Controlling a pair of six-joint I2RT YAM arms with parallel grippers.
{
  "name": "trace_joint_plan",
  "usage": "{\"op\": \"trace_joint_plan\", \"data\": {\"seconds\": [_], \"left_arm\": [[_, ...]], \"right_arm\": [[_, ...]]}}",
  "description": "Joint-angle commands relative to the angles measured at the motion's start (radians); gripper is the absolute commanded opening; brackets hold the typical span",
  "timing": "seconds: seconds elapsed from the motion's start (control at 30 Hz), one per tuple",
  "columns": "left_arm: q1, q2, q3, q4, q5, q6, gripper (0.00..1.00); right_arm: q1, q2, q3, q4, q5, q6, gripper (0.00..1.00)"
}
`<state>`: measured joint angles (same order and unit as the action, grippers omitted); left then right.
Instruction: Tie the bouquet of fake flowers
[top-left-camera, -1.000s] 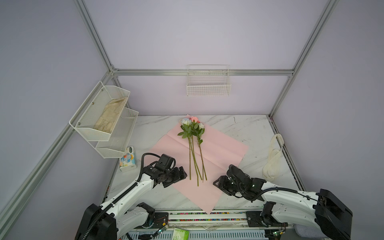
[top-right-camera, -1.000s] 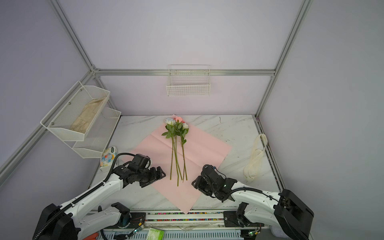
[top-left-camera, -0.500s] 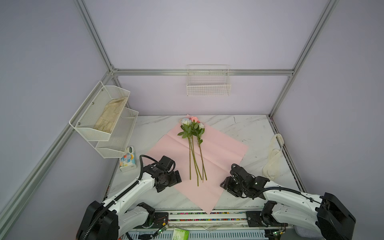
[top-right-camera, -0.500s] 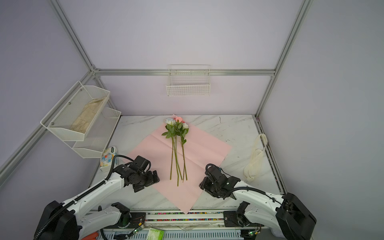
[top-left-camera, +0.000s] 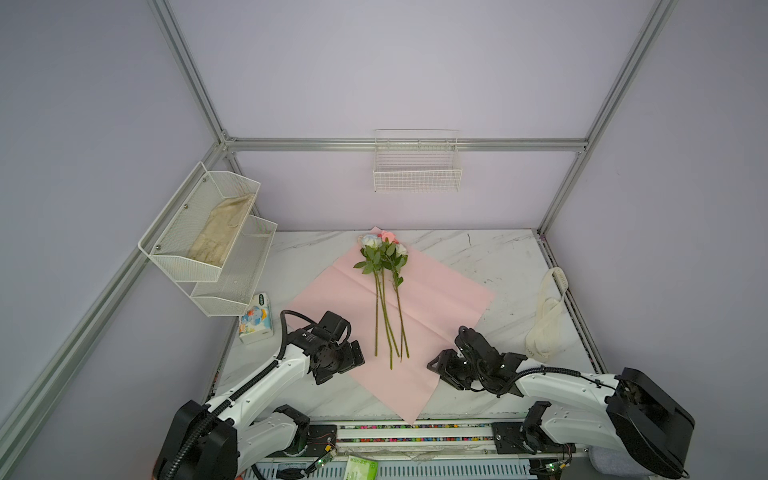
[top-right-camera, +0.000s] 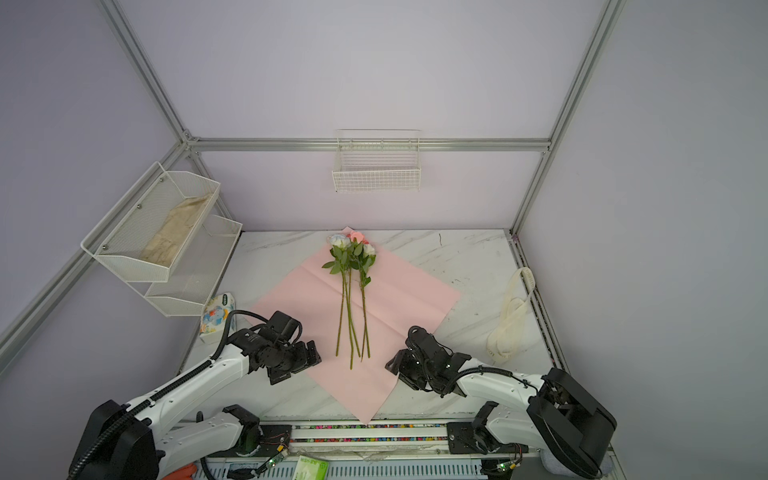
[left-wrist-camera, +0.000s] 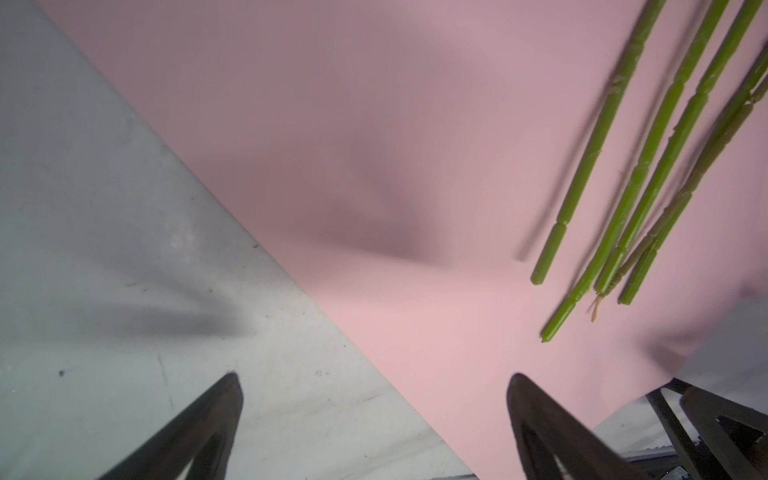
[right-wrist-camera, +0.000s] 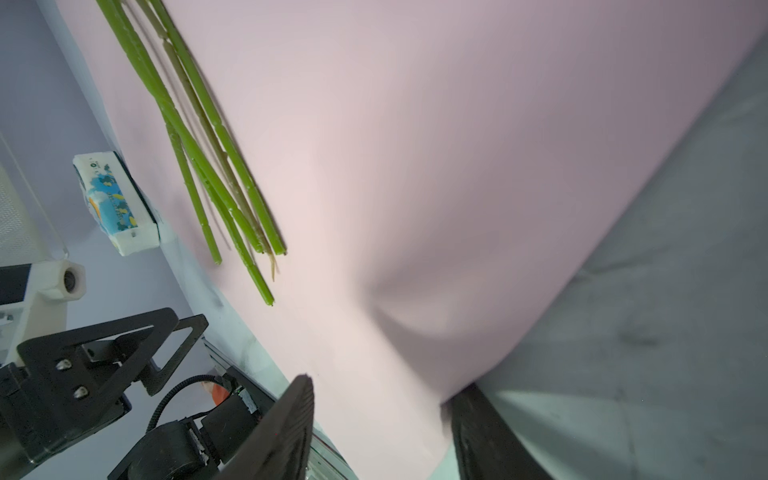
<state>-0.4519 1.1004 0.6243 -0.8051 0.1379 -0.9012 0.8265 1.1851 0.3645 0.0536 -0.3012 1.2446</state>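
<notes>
The bouquet of fake flowers (top-left-camera: 379, 255) lies flat on the pink paper sheet (top-left-camera: 436, 299) at the centre of the marble table (top-left-camera: 478, 257). The blooms point far and the stem ends point near. The stems are loose and unbound, and they fan slightly apart.

The left gripper (left-wrist-camera: 374, 376) sits at the near-left edge of the sheet, left of the stem ends. Its jaws are wide apart and hold nothing. One finger is over the table and the other is over the paper.

The right gripper (right-wrist-camera: 384, 384) sits at the near-right edge of the sheet. Its jaws are partly spread, and the raised paper edge runs between them.

A cream ribbon (top-left-camera: 548, 316) lies at the right side of the table, well apart from the bouquet.
</notes>
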Motion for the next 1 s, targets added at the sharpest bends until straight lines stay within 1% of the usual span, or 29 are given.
{"op": "trace_joint_plan", "data": {"seconds": [0.0,0.03,0.1,0.17,0.27,0.43,0.5,0.6,0.67,0.73,0.77,0.83,0.87,0.97], "left_arm": [[0.003,-0.025,0.031,0.033,0.041,-0.013,0.98],[0.004,-0.029,0.029,0.038,0.047,-0.012,0.98],[0.004,-0.035,0.026,0.052,0.059,-0.011,0.98],[0.004,-0.039,0.02,0.069,0.069,-0.011,0.98],[0.004,-0.04,0.027,0.08,0.09,-0.012,0.97],[0.004,-0.076,0.016,0.089,0.105,-0.007,0.96],[0.004,-0.093,0.002,0.114,0.141,0.004,0.95],[0.002,-0.12,-0.012,0.17,0.215,0.045,0.87],[-0.006,-0.145,-0.006,0.202,0.255,0.092,0.8],[-0.021,-0.165,0.011,0.232,0.308,0.164,0.74],[-0.032,-0.171,0.027,0.23,0.313,0.194,0.7],[-0.071,-0.188,0.057,0.226,0.28,0.247,0.61],[-0.097,-0.194,0.066,0.227,0.252,0.263,0.58],[-0.17,-0.205,0.077,0.236,0.176,0.321,0.55]], "right_arm": [[-0.002,-0.023,-0.014,0.082,-0.027,0.006,0.56],[-0.002,-0.024,-0.004,0.097,-0.033,0.001,0.56],[-0.001,-0.013,-0.002,0.168,-0.089,-0.014,0.57],[-0.002,-0.002,-0.009,0.204,-0.095,-0.014,0.57],[-0.002,0.014,-0.023,0.312,-0.108,0.017,0.58],[-0.001,0.015,0.01,0.324,-0.087,0.002,0.58],[-0.002,0.038,0.027,0.324,-0.086,0.0,0.59],[-0.001,0.076,0.042,0.349,-0.092,0.013,0.59],[-0.001,0.091,0.04,0.385,-0.101,0.04,0.59],[-0.002,0.096,0.041,0.381,-0.089,0.05,0.59],[-0.001,0.095,0.041,0.381,-0.081,0.055,0.59],[-0.003,0.099,0.038,0.382,-0.069,0.077,0.59],[-0.003,0.104,0.04,0.384,-0.068,0.082,0.59],[-0.004,0.114,0.057,0.387,-0.068,0.083,0.59]]}}
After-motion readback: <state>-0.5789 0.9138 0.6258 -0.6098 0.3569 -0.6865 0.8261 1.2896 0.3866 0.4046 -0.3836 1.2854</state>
